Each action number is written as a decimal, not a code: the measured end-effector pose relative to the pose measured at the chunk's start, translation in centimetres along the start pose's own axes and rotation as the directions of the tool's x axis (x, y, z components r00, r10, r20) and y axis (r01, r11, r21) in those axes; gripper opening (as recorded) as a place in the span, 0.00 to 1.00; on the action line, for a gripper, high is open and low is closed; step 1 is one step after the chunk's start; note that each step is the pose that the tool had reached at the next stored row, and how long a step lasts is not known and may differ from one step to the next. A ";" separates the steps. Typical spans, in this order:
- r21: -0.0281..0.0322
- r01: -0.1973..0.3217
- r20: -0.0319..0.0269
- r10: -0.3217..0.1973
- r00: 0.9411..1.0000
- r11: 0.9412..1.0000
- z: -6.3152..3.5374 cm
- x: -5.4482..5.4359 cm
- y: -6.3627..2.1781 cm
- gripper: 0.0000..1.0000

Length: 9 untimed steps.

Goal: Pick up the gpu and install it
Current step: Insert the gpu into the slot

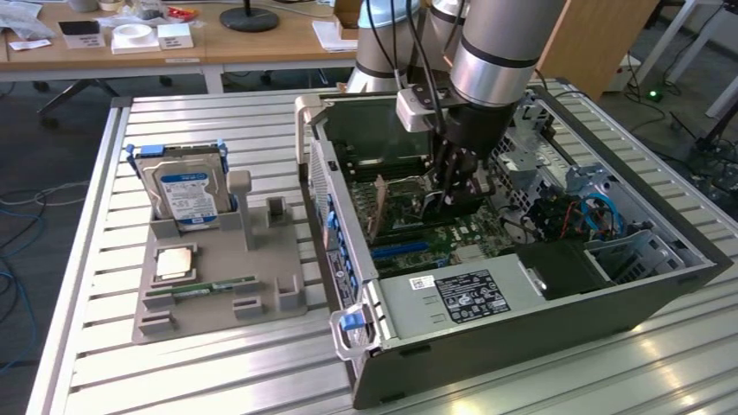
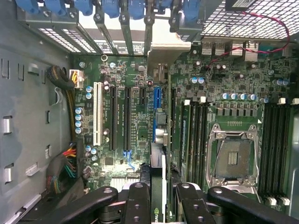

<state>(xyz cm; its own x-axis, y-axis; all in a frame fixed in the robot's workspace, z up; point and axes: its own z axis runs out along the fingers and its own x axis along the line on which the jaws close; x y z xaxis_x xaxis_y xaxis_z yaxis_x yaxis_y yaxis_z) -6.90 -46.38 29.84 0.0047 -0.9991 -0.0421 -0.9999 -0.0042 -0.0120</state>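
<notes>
One gpu clamped edge-on in claw, inside open computer case, above motherboard slots.

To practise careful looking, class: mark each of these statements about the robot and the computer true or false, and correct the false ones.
1. The pincer reaches into the open computer case, above the motherboard. True.
2. The hard drive lies flat inside the case. False: it stands upright in the grey tray, outside the case.
3. The gpu sits edge-on between the pincer's fingers. True.
4. The RAM stick is plugged into the motherboard. False: it lies on the grey tray, in front of the hard drive.
</notes>
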 end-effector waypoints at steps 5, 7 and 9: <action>0.000 0.000 0.000 0.000 1.000 1.000 0.00 0.0 -0.01 0.26; 0.000 0.000 0.000 0.000 1.000 1.000 0.10 0.0 -0.01 0.26; 0.000 0.000 0.000 0.000 1.000 1.000 0.30 0.0 0.00 0.26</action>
<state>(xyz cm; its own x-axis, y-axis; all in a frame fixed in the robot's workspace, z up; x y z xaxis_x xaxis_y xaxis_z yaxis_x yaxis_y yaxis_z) -6.89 -46.39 29.53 0.0049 -0.9991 -0.0420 -0.9999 -0.0044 -0.0120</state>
